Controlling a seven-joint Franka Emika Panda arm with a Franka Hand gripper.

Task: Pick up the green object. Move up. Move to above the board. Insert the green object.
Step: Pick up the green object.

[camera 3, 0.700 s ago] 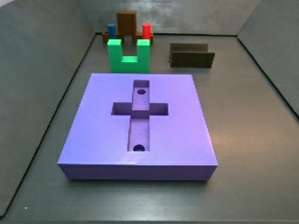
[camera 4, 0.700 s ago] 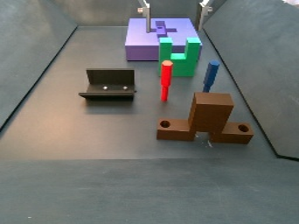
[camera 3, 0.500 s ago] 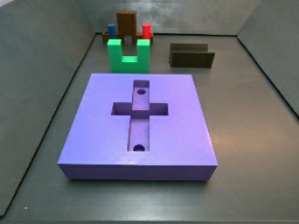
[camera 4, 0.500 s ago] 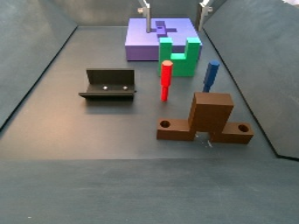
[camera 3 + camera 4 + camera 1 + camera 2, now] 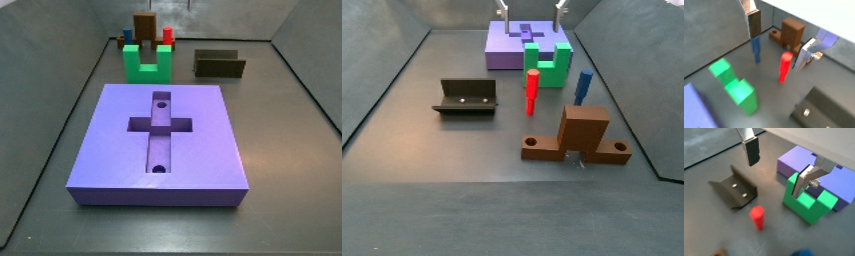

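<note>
The green object (image 5: 146,62) is a bright green U-shaped block standing with its prongs up on the floor, just beyond the far edge of the board (image 5: 201,160). It also shows in both wrist views (image 5: 734,87) (image 5: 811,205) and in a side view (image 5: 549,60). The board is a large purple slab with a cross-shaped recess (image 5: 509,45) (image 5: 807,164). My gripper (image 5: 533,8) (image 5: 779,37) (image 5: 777,167) hangs high above the green object and the pegs. It is open and empty, with its fingers (image 5: 751,150) wide apart.
The dark fixture (image 5: 465,97) (image 5: 219,64) (image 5: 734,190) stands beside the green object. A red peg (image 5: 532,90) (image 5: 785,66), a blue peg (image 5: 583,87) (image 5: 755,50) and a brown block on a base with holes (image 5: 583,135) (image 5: 791,32) stand beyond it. Grey walls enclose the floor.
The gripper's fingertips have shifted slightly at the top edge of a side view. No piece has moved.
</note>
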